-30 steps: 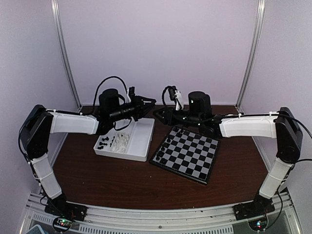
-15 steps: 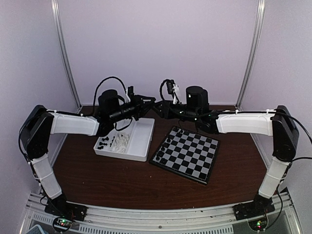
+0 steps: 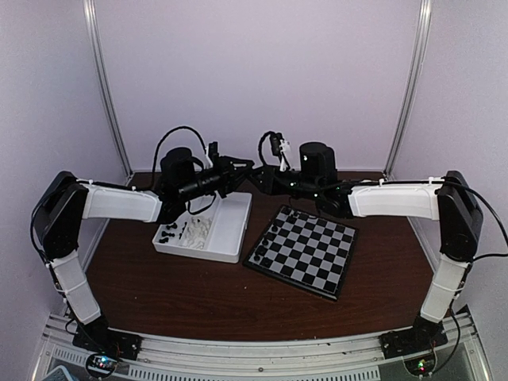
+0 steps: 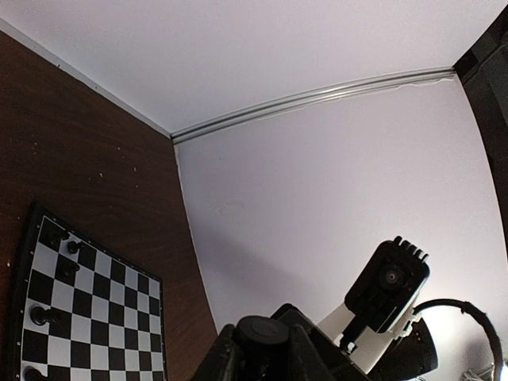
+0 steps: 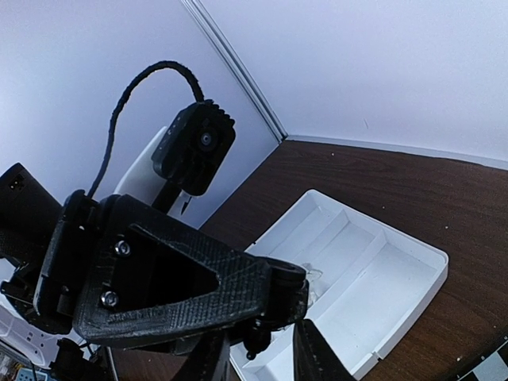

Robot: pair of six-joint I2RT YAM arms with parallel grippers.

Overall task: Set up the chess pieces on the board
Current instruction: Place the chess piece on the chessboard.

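Above the far right corner of the tray, my left gripper (image 3: 243, 169) is shut on a black chess piece (image 4: 262, 336), whose round base shows between the fingers in the left wrist view. My right gripper (image 3: 256, 178) meets it tip to tip. In the right wrist view the piece's thin end (image 5: 259, 341) hangs between my right gripper's (image 5: 262, 359) two fingers, with a gap on each side. The board (image 3: 305, 254) lies right of centre. A few black chess pieces (image 3: 275, 230) stand along its left and far edges. More pieces (image 3: 186, 232), black and white, lie in the tray.
A white divided tray (image 3: 228, 238) sits left of the board, its right-hand compartments bare (image 5: 381, 278). The back wall stands close behind both grippers. Brown table (image 3: 198, 294) stretches in front of tray and board.
My right arm has swung left and up from over the board's far corner to meet the left gripper, and its jaws have narrowed around the held piece. The left arm has barely moved.
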